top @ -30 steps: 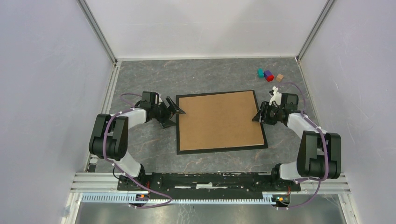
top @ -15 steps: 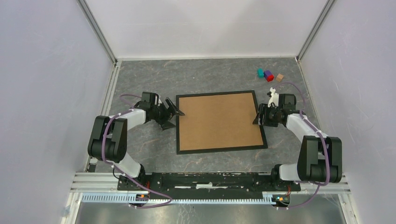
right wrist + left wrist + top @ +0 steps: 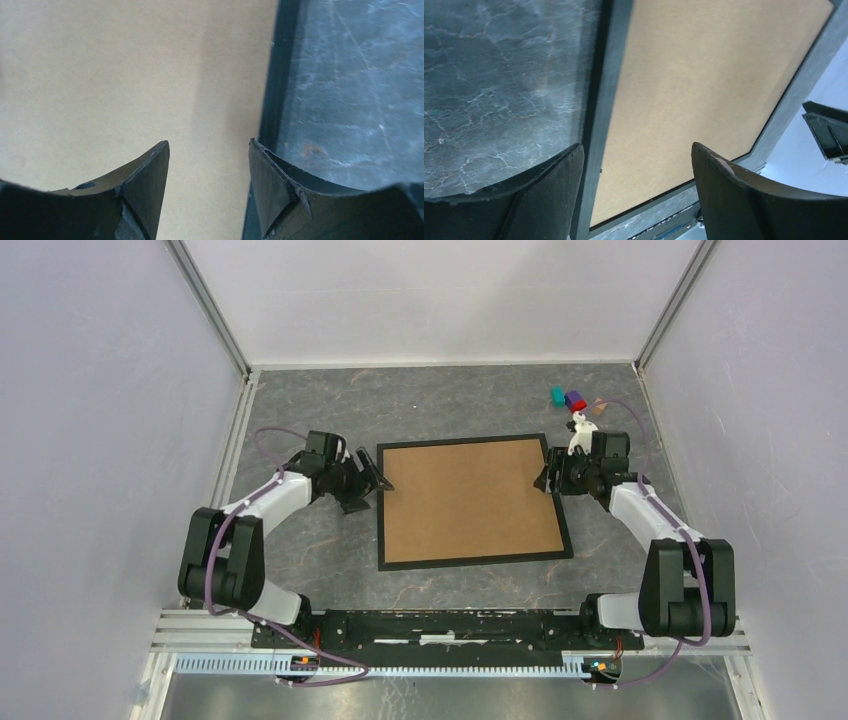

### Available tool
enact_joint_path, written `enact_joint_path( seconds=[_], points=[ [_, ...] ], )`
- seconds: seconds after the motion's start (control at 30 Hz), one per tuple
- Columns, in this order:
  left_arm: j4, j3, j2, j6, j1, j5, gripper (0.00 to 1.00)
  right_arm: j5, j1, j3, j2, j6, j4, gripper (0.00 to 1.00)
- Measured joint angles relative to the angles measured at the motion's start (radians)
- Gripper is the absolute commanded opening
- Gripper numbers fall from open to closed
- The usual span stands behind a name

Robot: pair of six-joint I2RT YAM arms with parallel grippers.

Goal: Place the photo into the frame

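Note:
The black frame [image 3: 381, 510] lies flat mid-table with the plain brown backing board [image 3: 468, 500] filling it. The photo is hidden. My left gripper [image 3: 375, 478] is open at the frame's left edge near its far corner; in its wrist view the frame's edge [image 3: 604, 115] and the board [image 3: 704, 80] show between the fingers [image 3: 549, 195]. My right gripper [image 3: 545, 480] is open over the frame's right edge near the far corner; its wrist view shows the board [image 3: 125, 75] and the frame's edge [image 3: 280, 75] between the fingers [image 3: 145, 175]. Neither holds anything.
Small coloured blocks, teal [image 3: 557, 395], blue-red [image 3: 575, 401] and tan [image 3: 599, 406], sit at the far right behind the right gripper. Grey walls close the table left, right and back. The arm bases stand on the rail [image 3: 430, 625] at the near edge.
Both grippers have risen a little. The right gripper has moved a little toward the far side over the frame's right edge. The frame and board have not moved.

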Motion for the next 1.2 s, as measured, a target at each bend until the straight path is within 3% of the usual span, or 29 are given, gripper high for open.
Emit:
enact_joint_path(
  seconds=[0.1, 0.2, 0.53, 0.63, 0.73, 0.83, 0.87, 1.03, 1.2],
  points=[
    [-0.031, 0.037, -0.056, 0.026, -0.032, -0.043, 0.74, -0.076, 0.0, -0.012, 0.036, 0.026, 0.068, 0.62],
    [-0.024, 0.072, -0.068, 0.035, -0.073, -0.039, 0.73, -0.18, 0.0, -0.053, 0.075, 0.069, 0.166, 0.62],
    [0.056, 0.136, 0.159, 0.032, -0.261, 0.016, 0.8, -0.304, 0.027, -0.194, 0.123, 0.149, 0.347, 0.64],
    [0.054, 0.138, 0.185, 0.029, -0.265, 0.019, 0.81, -0.289, 0.037, -0.194, 0.112, 0.134, 0.334, 0.65],
    [0.049, 0.14, 0.185, 0.029, -0.264, 0.014, 0.83, -0.247, 0.047, -0.18, 0.071, 0.108, 0.251, 0.75],
    [0.024, 0.154, 0.18, 0.035, -0.264, 0.008, 0.88, -0.193, 0.052, -0.127, 0.034, 0.079, 0.149, 0.96],
    [0.005, 0.158, 0.172, 0.04, -0.264, 0.0, 0.9, -0.172, 0.053, -0.105, 0.023, 0.071, 0.122, 0.98],
    [-0.136, 0.217, 0.068, 0.097, -0.261, -0.027, 0.97, -0.092, -0.032, 0.035, -0.008, 0.025, 0.025, 0.98],
    [-0.203, 0.342, -0.03, 0.159, -0.261, -0.014, 1.0, -0.071, -0.162, -0.012, -0.016, 0.018, 0.028, 0.96]
  ],
)
